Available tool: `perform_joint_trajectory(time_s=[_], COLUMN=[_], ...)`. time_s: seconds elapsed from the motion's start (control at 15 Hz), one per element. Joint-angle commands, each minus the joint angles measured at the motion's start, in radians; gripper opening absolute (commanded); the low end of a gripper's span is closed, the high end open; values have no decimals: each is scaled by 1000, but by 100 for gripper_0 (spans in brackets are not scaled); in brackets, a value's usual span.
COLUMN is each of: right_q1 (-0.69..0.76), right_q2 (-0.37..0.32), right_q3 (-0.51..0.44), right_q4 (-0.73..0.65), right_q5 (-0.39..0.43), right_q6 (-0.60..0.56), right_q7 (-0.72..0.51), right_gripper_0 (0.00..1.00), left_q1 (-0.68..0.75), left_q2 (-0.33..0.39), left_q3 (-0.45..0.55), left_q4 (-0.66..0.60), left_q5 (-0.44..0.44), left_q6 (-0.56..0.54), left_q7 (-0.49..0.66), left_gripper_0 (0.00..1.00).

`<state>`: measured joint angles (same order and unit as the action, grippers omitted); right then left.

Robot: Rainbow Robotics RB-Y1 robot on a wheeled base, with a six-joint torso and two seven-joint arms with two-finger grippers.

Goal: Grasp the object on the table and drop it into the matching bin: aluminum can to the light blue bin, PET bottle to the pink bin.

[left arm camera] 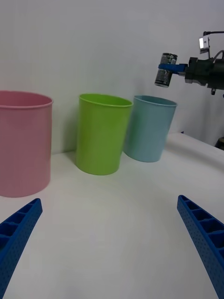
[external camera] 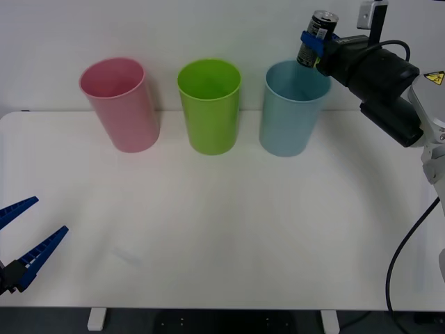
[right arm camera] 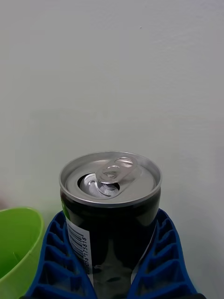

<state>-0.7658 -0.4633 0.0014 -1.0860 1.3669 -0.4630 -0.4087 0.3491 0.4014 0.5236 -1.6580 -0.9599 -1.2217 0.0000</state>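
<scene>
My right gripper (external camera: 313, 43) is shut on the aluminum can (external camera: 317, 36), a small dark can with a silver pull-tab top (right arm camera: 111, 177). It holds the can upright in the air just above the rim of the light blue bin (external camera: 289, 108), toward the bin's right side. From the left wrist view the can (left arm camera: 165, 70) hangs above the light blue bin (left arm camera: 150, 128). The pink bin (external camera: 121, 104) stands at the far left of the row. My left gripper (external camera: 24, 247) stands open near the table's front left edge.
A lime green bin (external camera: 209, 106) stands between the pink and light blue bins along the back of the white table (external camera: 222, 229). A white wall rises right behind the bins. A black cable (external camera: 410, 236) hangs at the right.
</scene>
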Motion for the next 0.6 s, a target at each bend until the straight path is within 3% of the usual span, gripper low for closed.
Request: perform_joint_trajectory(time_s=[0.07,0.13,0.6], right_q1=[0,-1,3], right_q2=[0,0,2], right_q3=[0,0,0], right_q4=[0,-2,-2], right_q5=[0,-2,-22], right_q6=[-2,-5,-25], right_q7=[13,19,53], right_gripper_0=[61,100,100], left_q1=[0,0,0], left_q2=[0,0,0], left_q3=[0,0,0], left_q4=[0,0,0], left_q5=[0,0,0], left_q6=[0,0,0], left_q7=[0,0,0], left_gripper_0=[100,100,100])
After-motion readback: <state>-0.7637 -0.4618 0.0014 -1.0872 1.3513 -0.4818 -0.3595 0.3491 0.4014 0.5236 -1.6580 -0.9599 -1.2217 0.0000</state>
